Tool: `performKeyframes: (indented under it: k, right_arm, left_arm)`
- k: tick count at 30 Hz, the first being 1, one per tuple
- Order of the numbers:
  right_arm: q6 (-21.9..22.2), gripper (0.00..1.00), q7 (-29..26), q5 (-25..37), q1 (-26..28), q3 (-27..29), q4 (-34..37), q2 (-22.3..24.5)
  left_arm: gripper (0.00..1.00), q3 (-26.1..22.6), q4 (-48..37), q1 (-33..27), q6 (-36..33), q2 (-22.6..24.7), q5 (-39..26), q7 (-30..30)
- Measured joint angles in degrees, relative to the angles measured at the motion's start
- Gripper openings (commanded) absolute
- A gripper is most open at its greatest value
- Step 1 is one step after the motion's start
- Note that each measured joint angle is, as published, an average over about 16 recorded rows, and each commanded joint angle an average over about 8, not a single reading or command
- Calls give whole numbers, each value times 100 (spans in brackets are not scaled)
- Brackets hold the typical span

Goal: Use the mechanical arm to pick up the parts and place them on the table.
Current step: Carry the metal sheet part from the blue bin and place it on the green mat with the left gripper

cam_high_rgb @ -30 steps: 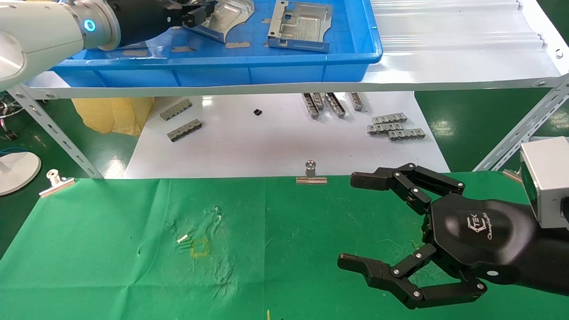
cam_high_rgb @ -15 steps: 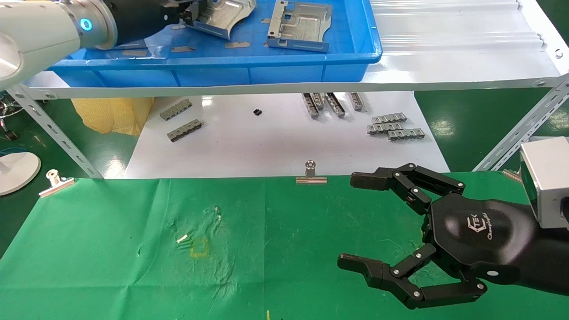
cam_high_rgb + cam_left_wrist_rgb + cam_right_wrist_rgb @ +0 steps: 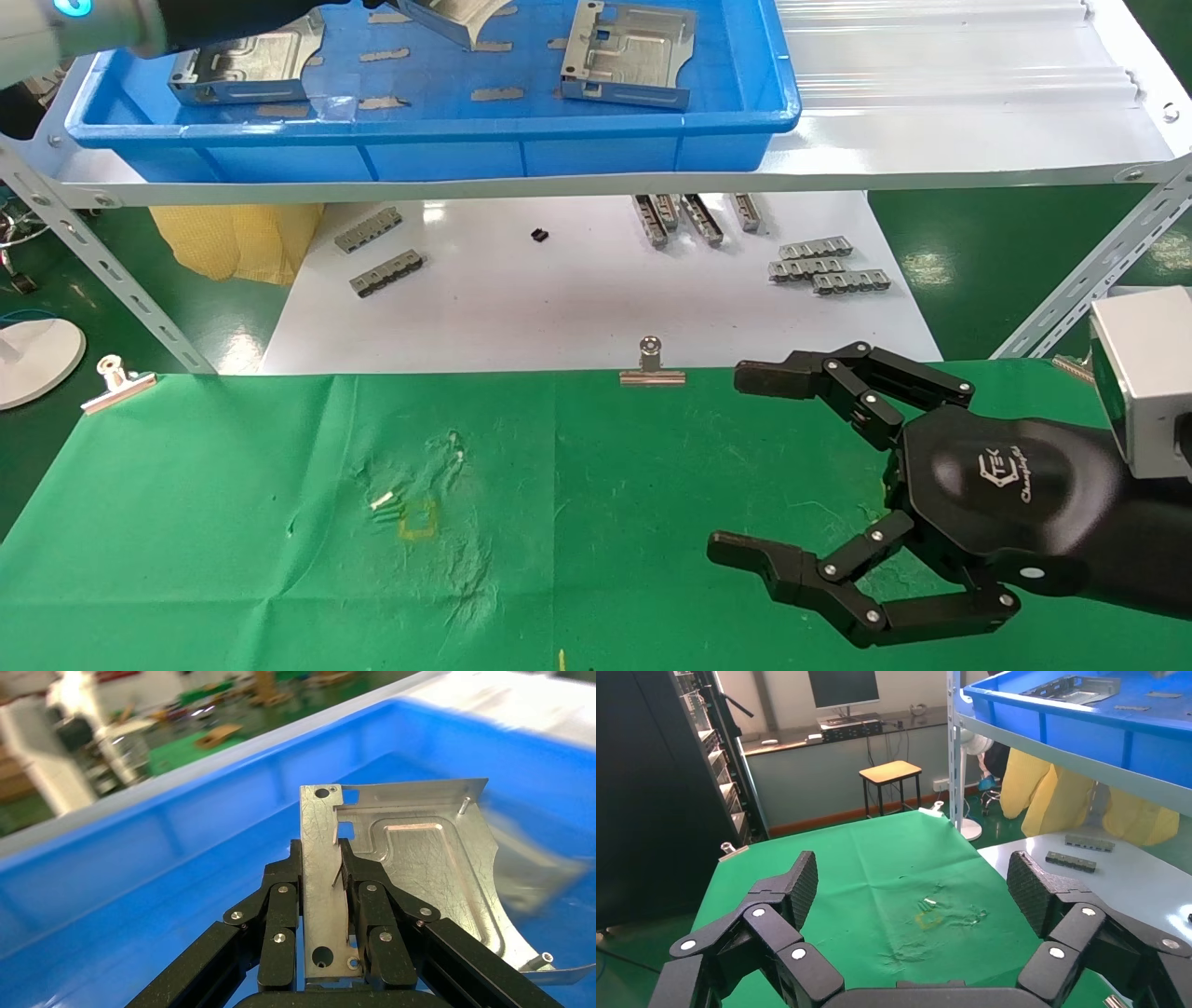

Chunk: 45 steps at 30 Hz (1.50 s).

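Right hand (image 3: 801,466): glossy black, jointed screw-studded fingers, white TEK logo, silver-grey box wrist (image 3: 1141,377); left arm (image 3: 56,23) white, blue light.

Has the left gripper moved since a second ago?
Yes. The left gripper, shut on a silver part, has lifted up and away over the blue bin; in the head view it has nearly left the top edge.
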State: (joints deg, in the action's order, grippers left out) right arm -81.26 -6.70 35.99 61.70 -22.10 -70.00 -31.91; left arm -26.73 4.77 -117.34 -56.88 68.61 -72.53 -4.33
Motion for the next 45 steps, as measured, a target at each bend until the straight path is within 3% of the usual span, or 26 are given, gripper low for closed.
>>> performKeyframes:
  k: [10, 17, 28, 37, 39, 45]
  right_arm:
    - [0, 100, 0, 0, 0, 0, 0, 0]
    - [0, 100, 0, 0, 0, 0, 0, 0]
    - [0, 100, 0, 0, 0, 0, 0, 0]
    - [0, 100, 0, 0, 0, 0, 0, 0]
    - [0, 100, 0, 0, 0, 0, 0, 0]
    - [0, 100, 0, 0, 0, 0, 0, 0]
  left_arm:
    - [0, -7, 292, -49, -2219, -732, 85, -717]
    - [0, -172, 715, 150, -3243, -1239, 180, -1212]
    - [0, -1045, 1949, 1320, -3488, -1969, 693, -1826]
    - [0, -1884, 1893, 1960, -3322, -1902, 526, -2740]
    - [9, -2000, 1722, 1992, -3253, -1806, 422, -2983]
    - [84, -2181, 1143, 1980, -3004, -1488, 194, -3584]
